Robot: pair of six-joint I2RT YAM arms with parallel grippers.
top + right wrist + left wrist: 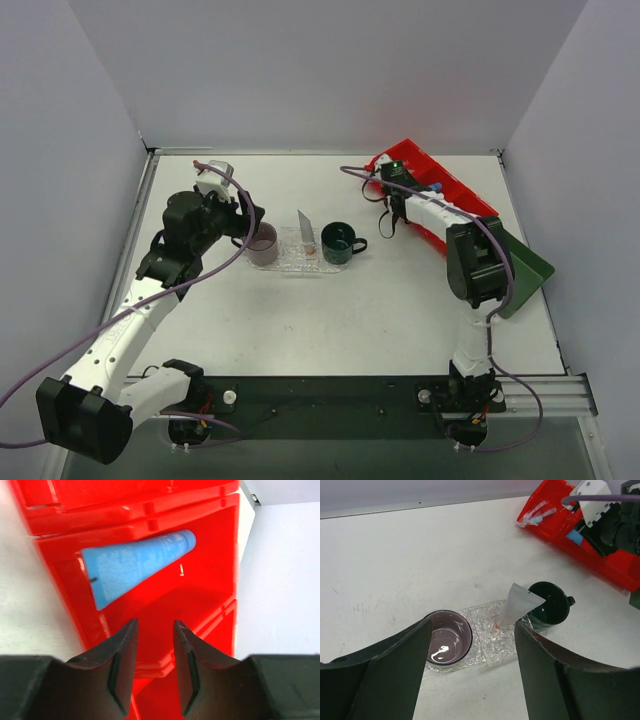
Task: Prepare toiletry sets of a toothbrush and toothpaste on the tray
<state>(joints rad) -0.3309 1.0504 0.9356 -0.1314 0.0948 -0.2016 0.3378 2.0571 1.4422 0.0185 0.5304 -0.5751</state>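
The clear glittery tray (295, 262) lies mid-table, also in the left wrist view (492, 642). A white tube (306, 229) stands cap-down on it, tilted toward the dark green mug (519, 604). My left gripper (247, 222) is open and empty, its jaws wide apart high above the table. A blue tube (135, 565) lies in a compartment of the red bin (210, 575). My right gripper (392, 180) is open and empty, hovering over that compartment just below the tube (155, 625). Wrapped toothbrushes (538, 512) lie in the bin's far end.
A mauve cup (262, 244) stands on the tray's left end and a dark green mug (338, 243) at its right end. The red bin (440, 185) sits at the back right. A dark green tray (527, 268) lies behind the right arm.
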